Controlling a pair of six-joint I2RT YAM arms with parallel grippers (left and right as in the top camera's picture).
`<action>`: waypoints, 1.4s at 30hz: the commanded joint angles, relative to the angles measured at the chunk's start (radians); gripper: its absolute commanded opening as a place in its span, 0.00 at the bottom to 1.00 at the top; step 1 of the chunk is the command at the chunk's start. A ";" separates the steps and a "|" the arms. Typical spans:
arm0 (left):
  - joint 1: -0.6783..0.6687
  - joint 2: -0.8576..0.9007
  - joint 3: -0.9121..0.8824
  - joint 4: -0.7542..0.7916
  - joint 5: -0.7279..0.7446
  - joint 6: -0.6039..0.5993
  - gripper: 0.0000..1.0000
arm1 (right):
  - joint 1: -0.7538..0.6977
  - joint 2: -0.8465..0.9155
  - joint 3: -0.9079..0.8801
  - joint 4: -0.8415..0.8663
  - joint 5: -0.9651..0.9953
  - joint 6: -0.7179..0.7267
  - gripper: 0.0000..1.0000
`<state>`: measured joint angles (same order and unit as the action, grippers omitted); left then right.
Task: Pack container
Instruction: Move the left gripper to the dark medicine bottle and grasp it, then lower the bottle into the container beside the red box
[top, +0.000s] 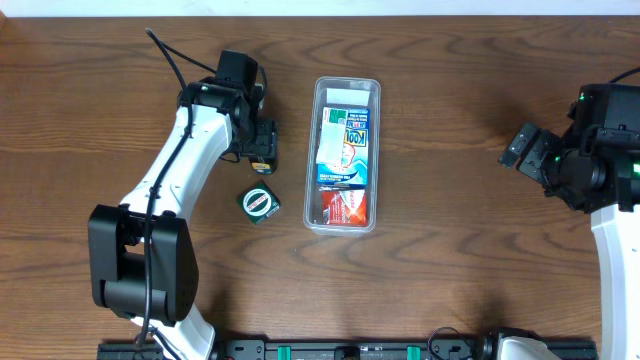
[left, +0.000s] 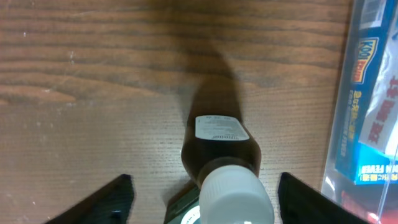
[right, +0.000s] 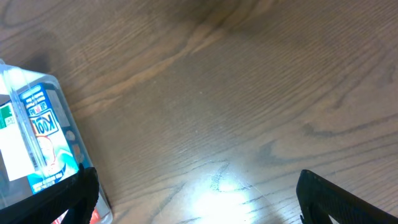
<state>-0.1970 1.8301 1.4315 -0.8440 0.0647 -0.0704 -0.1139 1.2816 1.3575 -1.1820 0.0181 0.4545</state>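
Observation:
The container (top: 346, 155) is a clear tray at the table's middle. It holds a white-green box, a blue box (top: 348, 148) and a red box (top: 345, 207). My left gripper (top: 262, 152) is open just left of it. In the left wrist view its fingers (left: 205, 202) stand on either side of a dark brown bottle (left: 219, 146) with a white cap, without touching it. A small green box (top: 259, 202) lies nearer the front and shows under the cap (left: 181, 210). My right gripper (top: 525, 150) is open and empty over bare wood (right: 199, 205).
The container's edge shows at the right of the left wrist view (left: 367, 112) and at the left of the right wrist view (right: 37, 137). The table is brown wood. A black rail (top: 340, 350) runs along the front edge.

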 joint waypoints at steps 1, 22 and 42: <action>0.001 0.002 -0.006 0.008 0.007 0.022 0.62 | -0.010 -0.004 0.004 0.000 0.004 -0.011 0.99; -0.018 0.016 -0.006 -0.008 0.033 0.022 0.32 | -0.010 -0.004 0.004 0.000 0.004 -0.011 0.99; -0.090 -0.231 0.148 -0.217 0.029 0.021 0.19 | -0.010 -0.004 0.004 0.000 0.004 -0.011 0.99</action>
<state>-0.2462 1.6772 1.5391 -1.0508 0.0940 -0.0513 -0.1139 1.2816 1.3575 -1.1824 0.0181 0.4545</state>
